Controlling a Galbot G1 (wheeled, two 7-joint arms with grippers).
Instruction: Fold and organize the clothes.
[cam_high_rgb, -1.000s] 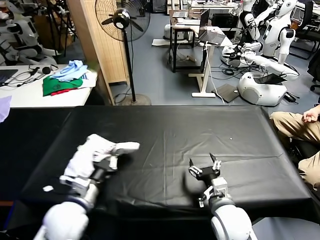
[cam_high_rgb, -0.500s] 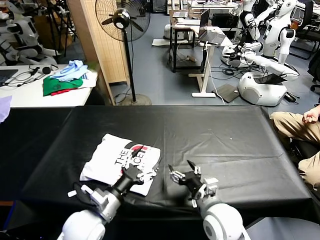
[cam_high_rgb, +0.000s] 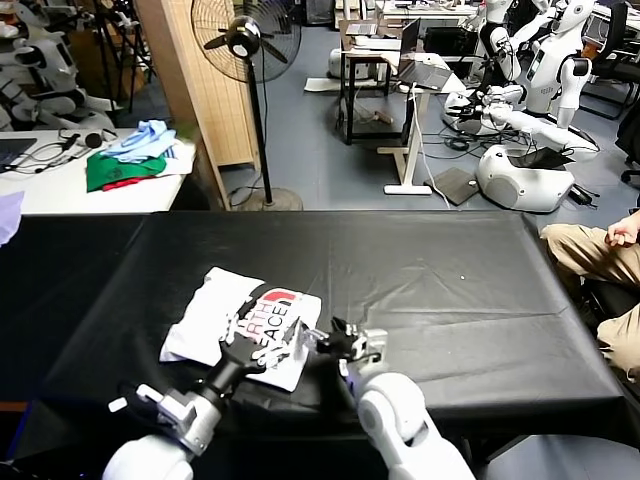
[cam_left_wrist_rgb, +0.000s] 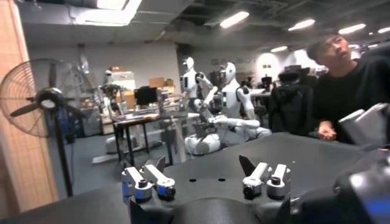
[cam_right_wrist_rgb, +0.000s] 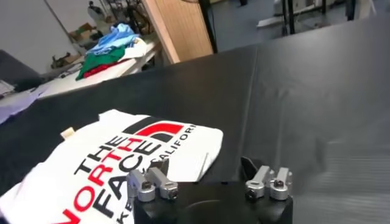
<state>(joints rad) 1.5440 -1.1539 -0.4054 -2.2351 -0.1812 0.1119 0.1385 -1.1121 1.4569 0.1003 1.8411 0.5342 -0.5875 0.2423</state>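
The clothes, a white T-shirt with a black-and-red logo facing up, lie folded flat on the black table, left of centre near the front edge. My left gripper is over the shirt's near right corner. In the left wrist view this gripper stands open with nothing between its fingers. My right gripper is just right of the shirt's right edge. In the right wrist view it is open and empty, with one finger over the border of the shirt and the other over bare table.
A pile of light-blue, green and red garments sits on a white table at the back left. A floor fan and a wooden post stand behind the table. A seated person is at the right edge. Other robots stand at the back right.
The left gripper, shut on the bunched shirt a second ago, has laid it flat with the logo up and opened. The right gripper has moved left to the shirt's right edge.
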